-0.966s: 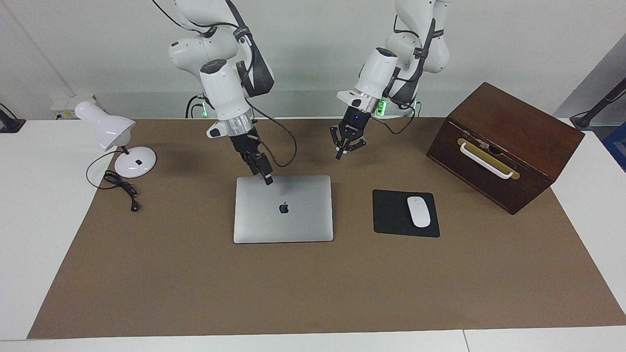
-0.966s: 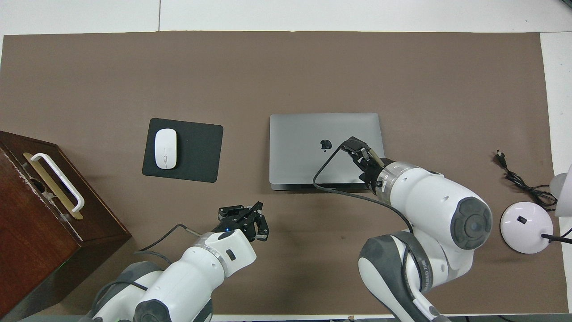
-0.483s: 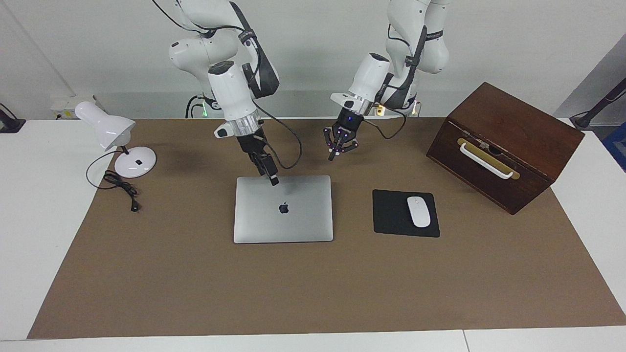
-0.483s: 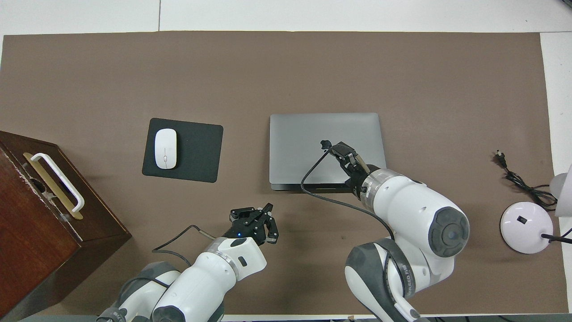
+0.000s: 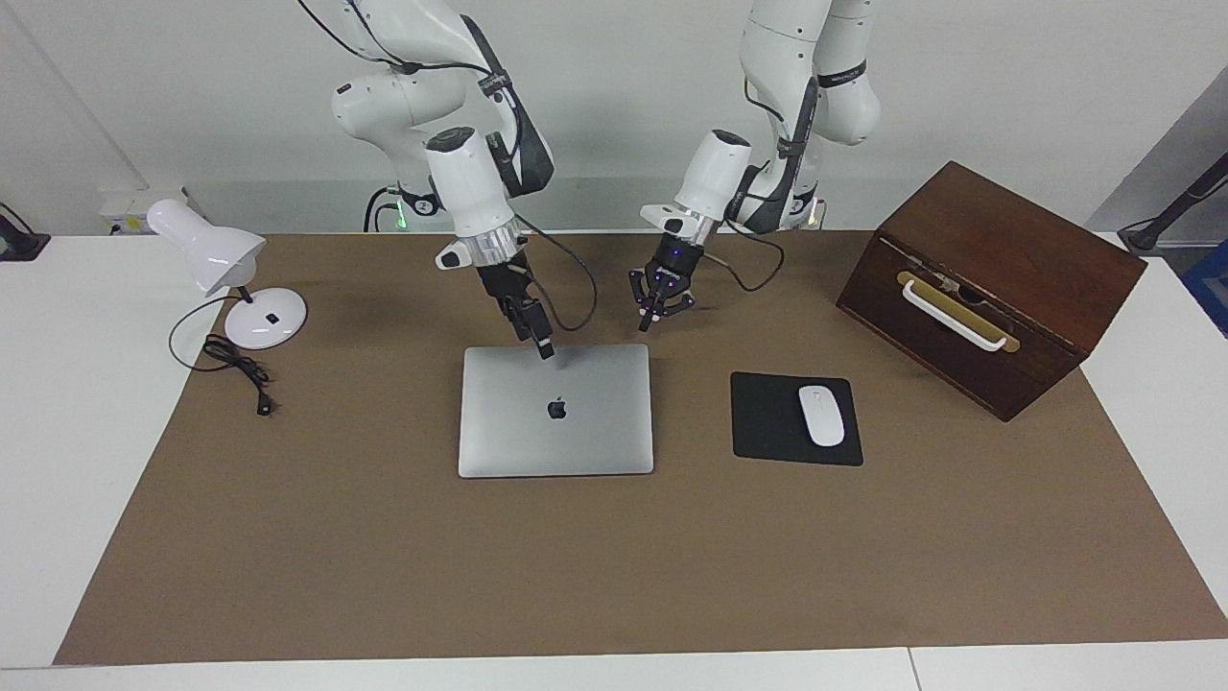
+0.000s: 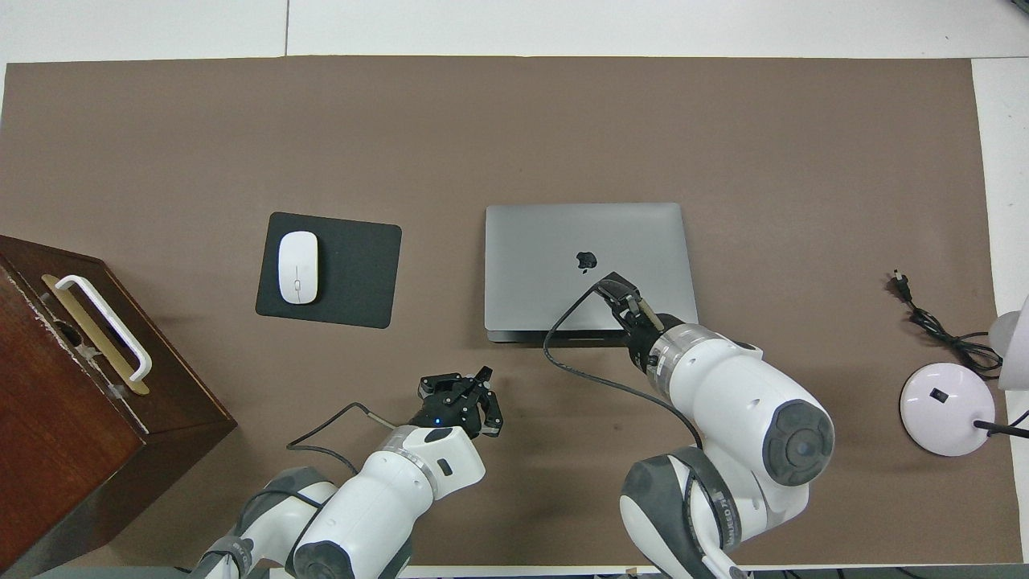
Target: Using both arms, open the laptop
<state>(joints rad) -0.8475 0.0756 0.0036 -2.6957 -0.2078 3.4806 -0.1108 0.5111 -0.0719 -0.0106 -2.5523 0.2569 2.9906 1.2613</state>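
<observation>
Lying flat and closed on the brown mat (image 5: 384,576), the laptop (image 5: 555,411) sits near the middle of the table, a little toward the robots' edge, with a dark apple logo (image 5: 556,409) centred on its lid; no other writing on it can be read. In the overhead view the right arm's white wrist covers the corner of the laptop nearest the robots at the right arm's end, so that corner cannot be seen there. The right gripper (image 5: 544,349) points steeply down with its tips at the lid's edge nearest the robots; whether they touch the lid cannot be told, and they hold nothing. Its fingers are spread as wide as they go. The left gripper (image 5: 645,321) hangs over bare mat close to the laptop's other near corner, its fingertips pressed together and empty, apart from the laptop. A white mouse (image 5: 821,415) rests on a black mouse pad (image 5: 767,422) beside the laptop toward the left arm's end, and a wooden box (image 5: 998,278) with a white handle stands at that end, cut off by the frame in the overhead view. A white desk lamp (image 5: 230,274) stands at the right arm's end, mostly cut off overhead.
</observation>
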